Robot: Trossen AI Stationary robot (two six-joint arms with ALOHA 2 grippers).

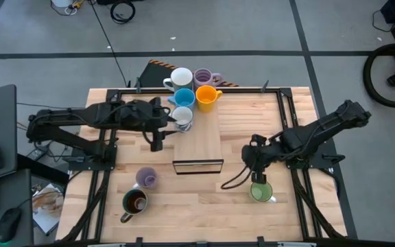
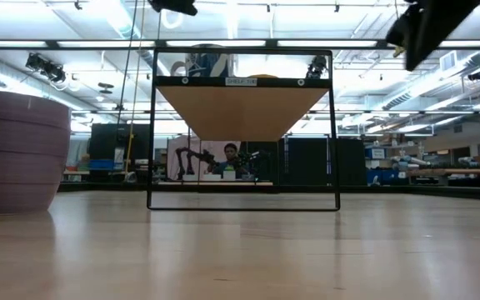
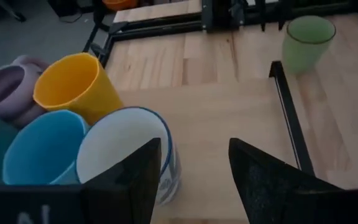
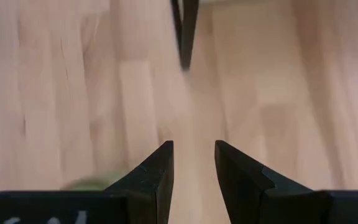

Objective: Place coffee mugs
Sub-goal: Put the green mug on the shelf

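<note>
Five mugs stand on the raised wooden shelf (image 1: 204, 134): white (image 1: 180, 77), lilac (image 1: 204, 77), blue (image 1: 184, 98), orange (image 1: 208, 96) and a patterned white mug (image 1: 182, 118). My left gripper (image 1: 172, 127) is open beside that patterned mug (image 3: 126, 152), with one finger in front of its rim. On the table stand another lilac mug (image 1: 147, 178), a dark olive mug (image 1: 134, 201) and a green mug (image 1: 260, 192). My right gripper (image 1: 254, 175) hovers open just above the green mug, of which a sliver (image 4: 86, 183) shows in the right wrist view. My left gripper has one finger (image 3: 135, 177) close against the side of the patterned white mug's rim (image 3: 160, 134), coming at a downward slant from the table's left. Whether it touches, I cannot tell. The mug stands upright on the shelf. Part of its wall shows between the fingers.
The shelf's black frame (image 2: 242, 125) stands mid-table, and its front bar (image 1: 197, 165) lies between the two arms. Black rails (image 1: 293, 137) run along both sides of the table. The lilac mug (image 2: 15, 150) fills the left of the low view. Bare wood lies on the near side of the shelf.
</note>
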